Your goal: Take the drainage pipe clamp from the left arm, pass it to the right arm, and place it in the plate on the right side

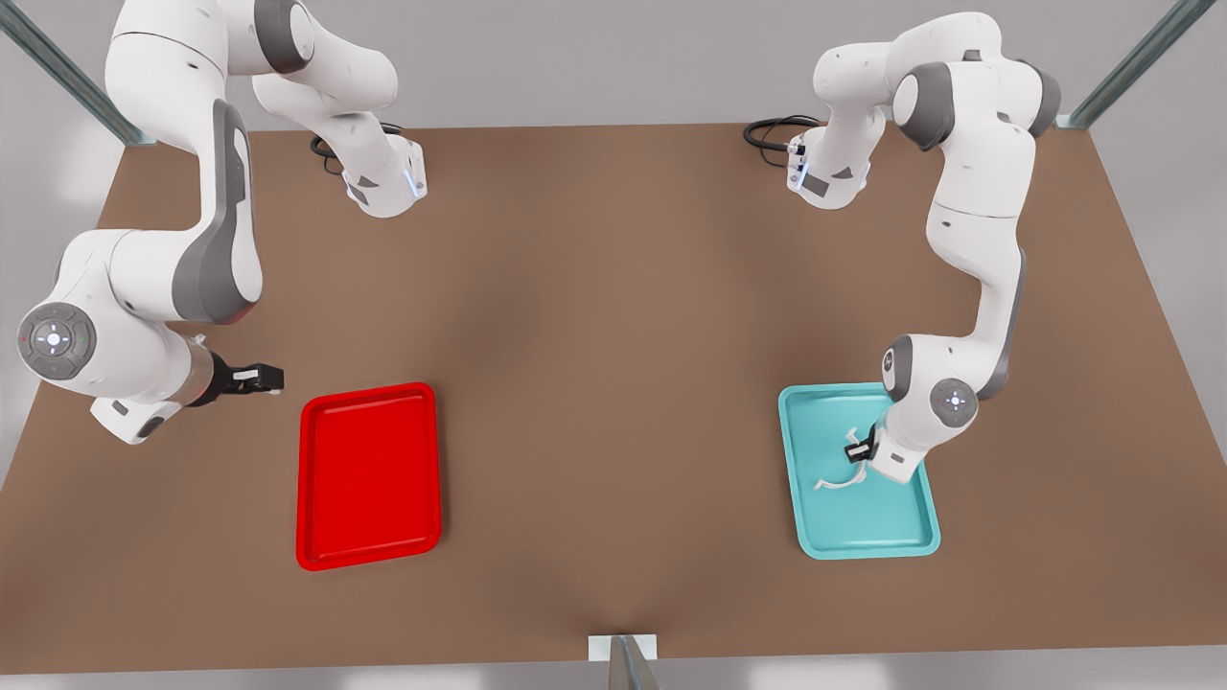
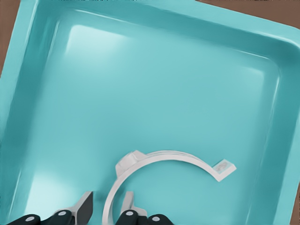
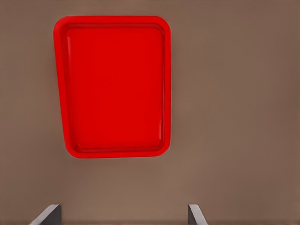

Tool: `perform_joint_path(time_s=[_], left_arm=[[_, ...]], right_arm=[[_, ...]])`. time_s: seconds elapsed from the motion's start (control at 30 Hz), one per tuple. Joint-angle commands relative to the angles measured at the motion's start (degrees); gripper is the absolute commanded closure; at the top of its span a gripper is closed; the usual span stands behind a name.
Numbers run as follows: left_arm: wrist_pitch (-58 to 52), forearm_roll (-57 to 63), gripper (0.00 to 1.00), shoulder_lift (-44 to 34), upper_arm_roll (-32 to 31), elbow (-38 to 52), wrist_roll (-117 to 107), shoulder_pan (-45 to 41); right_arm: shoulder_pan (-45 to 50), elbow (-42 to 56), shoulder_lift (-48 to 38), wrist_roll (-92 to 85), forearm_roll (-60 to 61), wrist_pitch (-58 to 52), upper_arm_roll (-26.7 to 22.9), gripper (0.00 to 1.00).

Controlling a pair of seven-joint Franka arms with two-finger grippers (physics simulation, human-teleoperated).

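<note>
The white drainage pipe clamp point(image 1: 837, 482) lies in a teal tray point(image 1: 863, 537) on the front view's right. My left gripper point(image 1: 858, 448) is down in that tray. In the left wrist view its fingers point(image 2: 84, 206) stand open on either side of one end of the clamp point(image 2: 164, 157), with small gaps to the thin arc, over the teal tray floor point(image 2: 164, 84). The red plate point(image 1: 369, 470) sits on the front view's left and holds nothing. My right gripper point(image 1: 259, 377) waits open just outside its far left corner, looking down at the plate point(image 3: 115, 84) with its fingertips point(image 3: 51, 213) wide apart.
Both trays rest on a brown table point(image 1: 613, 335), with a wide stretch of bare tabletop between them. The arm bases point(image 1: 388, 182) stand at the back edge with black cables. A small metal post point(image 1: 623, 656) is at the middle of the front edge.
</note>
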Motion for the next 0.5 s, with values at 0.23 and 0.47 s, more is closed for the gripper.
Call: perform_joint_path(time_s=[0.23,0.47], left_arm=[[-0.2,0.1,0.63,0.4,0.0,0.0,-7.4,-0.2],[-0.2,0.1,0.77,0.9,0.0,0.0,-7.4,-0.1]], right_arm=[[0.0,-0.6,-0.1,-0.3,-0.2,0.1,0.0,0.00],[0.0,-0.6,0.3,-0.3,-0.3,0.3,0.0,0.00]])
